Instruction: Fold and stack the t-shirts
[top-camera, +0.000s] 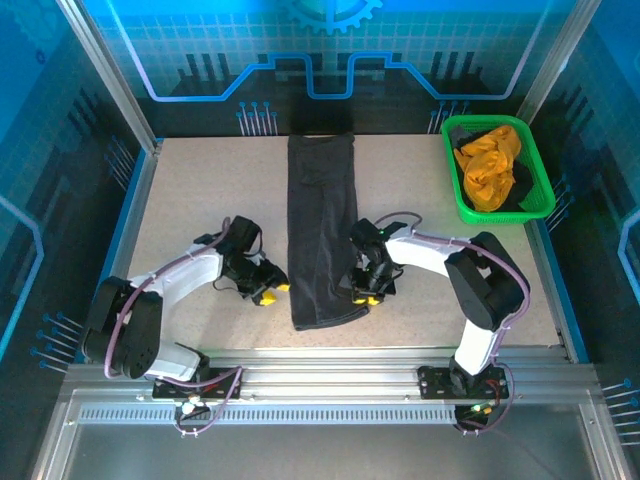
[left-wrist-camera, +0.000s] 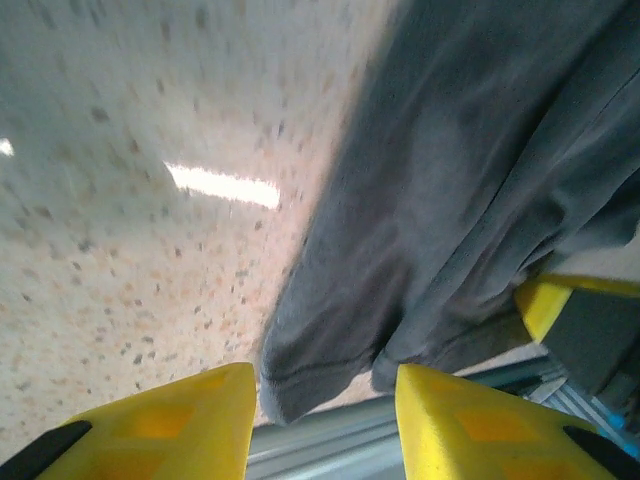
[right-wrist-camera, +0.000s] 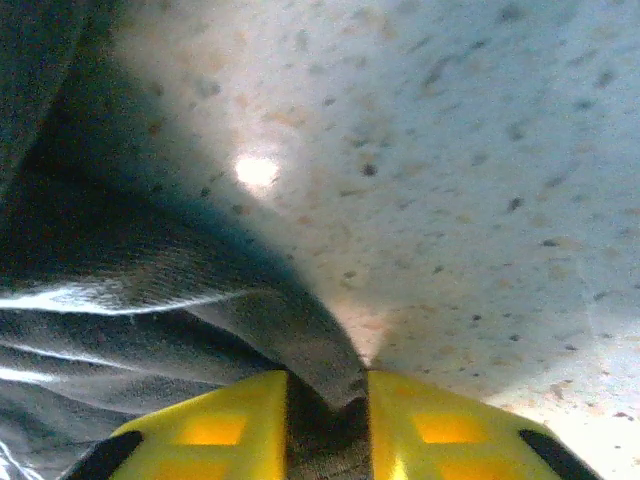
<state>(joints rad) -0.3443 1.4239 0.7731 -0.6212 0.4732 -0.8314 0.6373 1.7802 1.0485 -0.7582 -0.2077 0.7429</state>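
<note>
A black t-shirt (top-camera: 320, 230) lies folded into a long narrow strip down the middle of the table. My right gripper (top-camera: 364, 296) is at its lower right edge. In the right wrist view this gripper (right-wrist-camera: 327, 432) is closing on a fold of the dark cloth (right-wrist-camera: 300, 340), which rises between the yellow fingers (right-wrist-camera: 215, 430). My left gripper (top-camera: 270, 294) sits just left of the strip's lower end. In the left wrist view it (left-wrist-camera: 325, 425) stands open, with the shirt's hem corner (left-wrist-camera: 300, 375) just ahead of the tips and nothing between them. An orange t-shirt (top-camera: 490, 165) lies bunched in the basket.
A green plastic basket (top-camera: 460, 200) stands at the back right corner, with some dark cloth beside the orange shirt. The metal rail of the table's near edge (top-camera: 330, 365) runs just below the shirt's lower end. Bare speckled tabletop (top-camera: 200, 190) lies to the left of the strip.
</note>
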